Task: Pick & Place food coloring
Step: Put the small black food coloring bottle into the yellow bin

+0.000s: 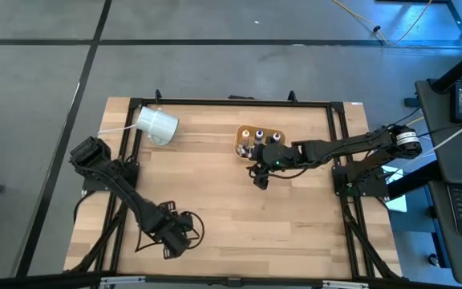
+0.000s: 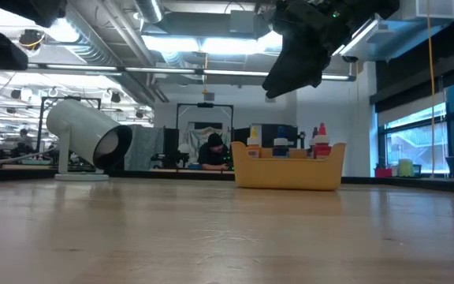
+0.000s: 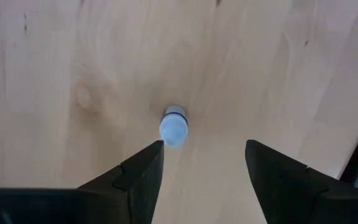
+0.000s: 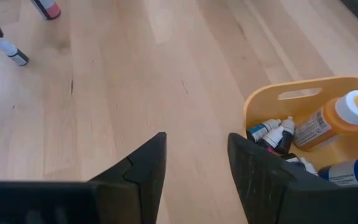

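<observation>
The tan-orange tray (image 1: 261,143) stands at the table's far middle and holds several food coloring bottles (image 4: 272,132), among them an orange bottle with a white cap (image 4: 334,121). My right gripper (image 1: 260,178) hangs open and empty above the table, just on the near side of the tray (image 4: 278,93). My left gripper (image 1: 175,233) is at the near left, open and pointing down. A tiny vial with a white cap (image 3: 174,126) stands upright on the wood below it, just beyond the fingertips (image 3: 148,162). One more vial rests on the table farther off.
A large white cylinder (image 1: 157,124) sits tilted on a stand at the table's far left and shows in the low view (image 2: 89,136). Bare wood lies between the tray and my left gripper. A person sits in the room beyond the table (image 2: 211,151).
</observation>
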`<act>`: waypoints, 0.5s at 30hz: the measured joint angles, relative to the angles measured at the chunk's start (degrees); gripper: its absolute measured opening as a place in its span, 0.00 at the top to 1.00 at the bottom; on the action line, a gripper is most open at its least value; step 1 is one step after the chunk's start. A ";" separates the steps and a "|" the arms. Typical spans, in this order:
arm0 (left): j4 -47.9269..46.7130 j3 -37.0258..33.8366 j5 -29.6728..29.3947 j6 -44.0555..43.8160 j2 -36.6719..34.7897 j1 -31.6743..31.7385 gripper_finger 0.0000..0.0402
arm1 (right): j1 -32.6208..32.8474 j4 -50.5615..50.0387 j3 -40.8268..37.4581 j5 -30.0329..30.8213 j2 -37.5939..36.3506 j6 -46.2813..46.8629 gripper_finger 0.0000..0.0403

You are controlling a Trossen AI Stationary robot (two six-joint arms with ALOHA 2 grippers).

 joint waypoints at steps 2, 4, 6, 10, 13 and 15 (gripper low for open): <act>0.00 0.00 -1.86 -0.02 0.00 -0.34 0.45 | 0.00 0.00 0.00 0.01 0.00 0.00 0.57; -0.02 0.00 -4.69 -0.04 0.00 -0.60 0.45 | 0.00 0.00 0.00 0.01 0.00 0.00 0.57; -0.02 0.00 -6.57 -0.02 0.00 -0.60 0.46 | 0.00 0.00 0.00 0.01 0.00 0.00 0.57; -0.04 0.00 -5.43 0.52 0.01 -0.60 0.46 | 0.00 0.00 0.00 0.02 0.02 0.00 0.57; -0.08 -0.06 -5.57 0.23 0.61 -0.60 0.47 | 0.00 0.00 0.00 0.02 0.02 0.00 0.57; 0.03 -0.07 -5.40 0.13 1.38 -0.60 0.47 | 0.00 0.00 -0.02 0.02 0.02 0.00 0.57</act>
